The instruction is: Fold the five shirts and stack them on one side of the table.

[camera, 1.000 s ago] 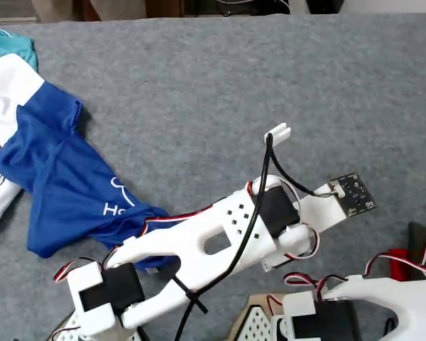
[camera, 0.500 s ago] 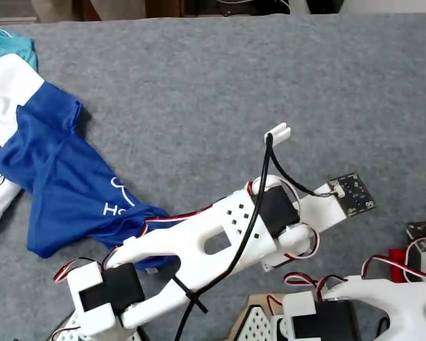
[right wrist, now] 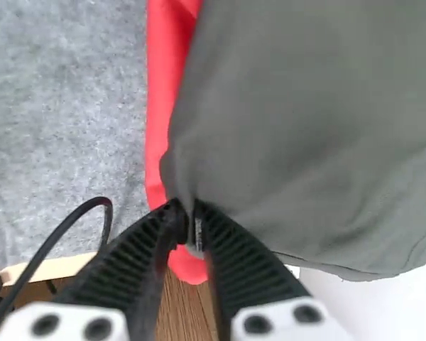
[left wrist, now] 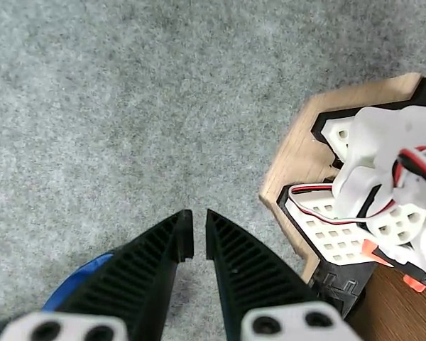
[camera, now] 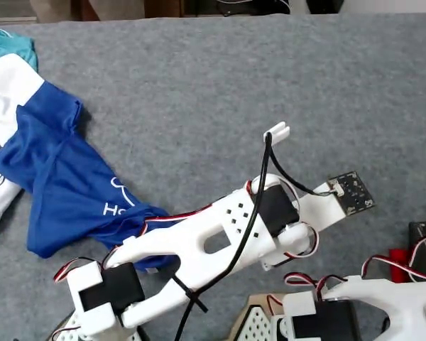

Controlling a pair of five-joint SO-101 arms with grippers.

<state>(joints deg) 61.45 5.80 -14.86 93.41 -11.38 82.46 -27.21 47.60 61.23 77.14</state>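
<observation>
- Far left of the grey table (camera: pixel 270 71), a teal shirt (camera: pixel 11 44) peeks in at the corner, touching the white shirt (camera: pixel 6 99) below it.
- The blue shirt (camera: pixel 60 174) lies crumpled, overlapping the white one's edge.
- The left gripper (left wrist: pixel 199 238) hangs over bare table, jaws almost together and holding nothing, with the blue shirt just beside it.
- Over on the right, the right gripper (right wrist: pixel 187 217) is clamped on the grey shirt (right wrist: pixel 305 106), which lies on the red shirt (right wrist: pixel 167 71).

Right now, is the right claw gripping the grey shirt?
Yes, the right claw is pinched shut on a bunched edge of the grey shirt.
</observation>
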